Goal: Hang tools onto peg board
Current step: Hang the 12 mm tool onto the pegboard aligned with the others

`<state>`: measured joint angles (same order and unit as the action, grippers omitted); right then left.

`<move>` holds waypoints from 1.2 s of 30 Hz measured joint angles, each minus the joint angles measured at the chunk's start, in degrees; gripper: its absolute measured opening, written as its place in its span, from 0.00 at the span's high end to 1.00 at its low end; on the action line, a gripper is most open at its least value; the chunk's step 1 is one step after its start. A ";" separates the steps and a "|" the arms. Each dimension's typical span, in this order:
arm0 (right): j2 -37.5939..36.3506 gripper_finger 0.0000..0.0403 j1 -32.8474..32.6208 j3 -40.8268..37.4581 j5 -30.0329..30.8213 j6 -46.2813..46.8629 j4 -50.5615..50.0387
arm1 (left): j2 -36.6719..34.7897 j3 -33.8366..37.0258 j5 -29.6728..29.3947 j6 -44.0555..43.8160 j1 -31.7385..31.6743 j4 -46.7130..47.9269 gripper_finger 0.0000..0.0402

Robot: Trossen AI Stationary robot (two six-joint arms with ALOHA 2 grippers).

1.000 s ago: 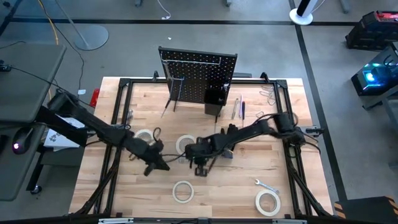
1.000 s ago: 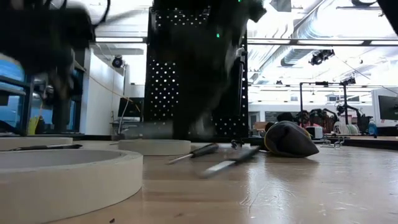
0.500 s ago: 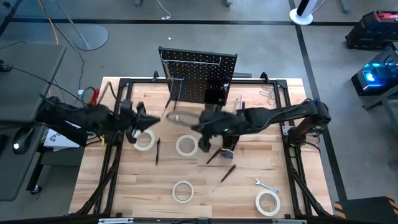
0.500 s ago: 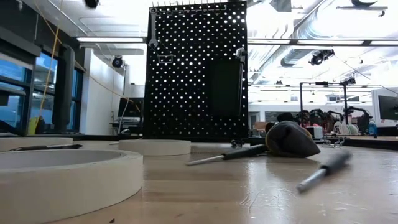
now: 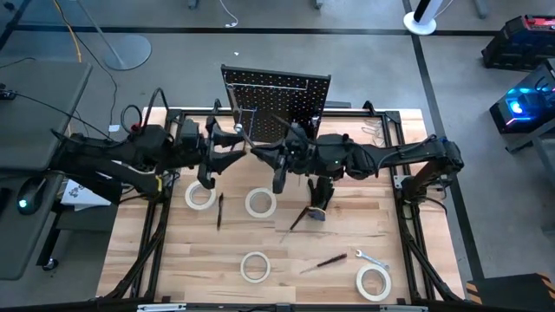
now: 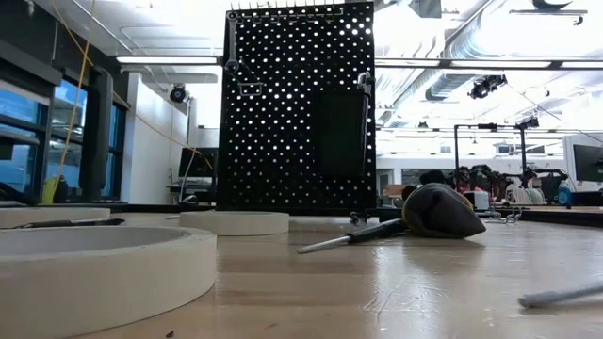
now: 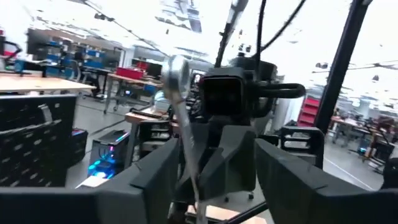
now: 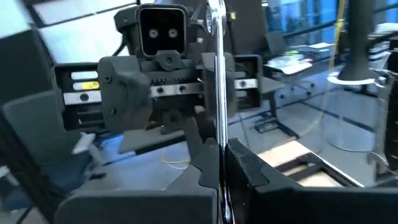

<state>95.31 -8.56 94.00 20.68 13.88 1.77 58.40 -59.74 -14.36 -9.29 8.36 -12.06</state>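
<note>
Both arms are raised in front of the black peg board (image 5: pixel 277 104) (image 6: pixel 297 108), with their grippers level and facing each other. My right gripper (image 5: pixel 267 158) (image 8: pixel 221 163) is shut on a silver wrench (image 8: pixel 217 74) (image 7: pixel 185 124). My left gripper (image 5: pixel 231 146) (image 7: pixel 214 163) is open; its fingers stand on either side of the wrench, apart from it. White tape rolls (image 5: pixel 201 196) (image 5: pixel 259 203) (image 5: pixel 255 265) (image 5: pixel 374 282) lie flat on the table. Screwdrivers (image 5: pixel 219 211) (image 5: pixel 299 217) (image 5: pixel 323 260) and a second wrench (image 5: pixel 371 259) lie there too. My right gripper pinches the wrench's shaft (image 8: pixel 219 134) between its two fingers, below the ring end (image 7: pixel 177 70). The fingers come level from the table's right side and lie across the shaft. The wrench stands about upright, ring end up, lifted clear of the table.
A black bundle (image 6: pixel 441 209) lies on the table right of the board. A small black bin (image 5: pixel 300 134) hangs on the board's front. Thin rods (image 5: pixel 330 149) lie at the back right. The black table frame (image 5: pixel 165 173) runs along the edges.
Both grippers have risen from the table beside the middle tape roll and tipped from pointing down to level, and now face each other before the peg board. The silver wrench has come up with them. One screwdriver has rolled toward the table's near right.
</note>
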 joint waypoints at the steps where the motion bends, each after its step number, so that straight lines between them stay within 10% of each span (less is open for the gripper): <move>1: 0.00 1.00 0.05 0.00 -0.74 -0.03 0.06 | 0.86 -0.67 0.26 0.24 -0.40 0.10 0.48; 10: 0.00 1.00 -0.74 0.00 -3.36 -0.91 0.04 | 3.52 -2.34 0.70 0.57 -3.79 -0.14 0.52; 17: -0.01 0.97 -0.74 0.01 -1.92 1.66 -3.12 | 3.47 -2.34 3.74 -1.32 -5.04 1.56 0.95; 29: -0.59 0.60 -3.95 0.11 -1.67 15.09 -24.84 | 0.97 -2.22 3.81 -2.92 -8.64 19.11 0.99; 36: -0.75 0.58 -16.53 -3.52 -3.33 40.49 -47.91 | -3.83 8.74 13.29 -10.62 -10.15 26.36 1.00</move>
<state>94.56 -25.08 90.48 17.36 54.37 -46.15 54.57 -51.00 -1.07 -19.91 -1.80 14.29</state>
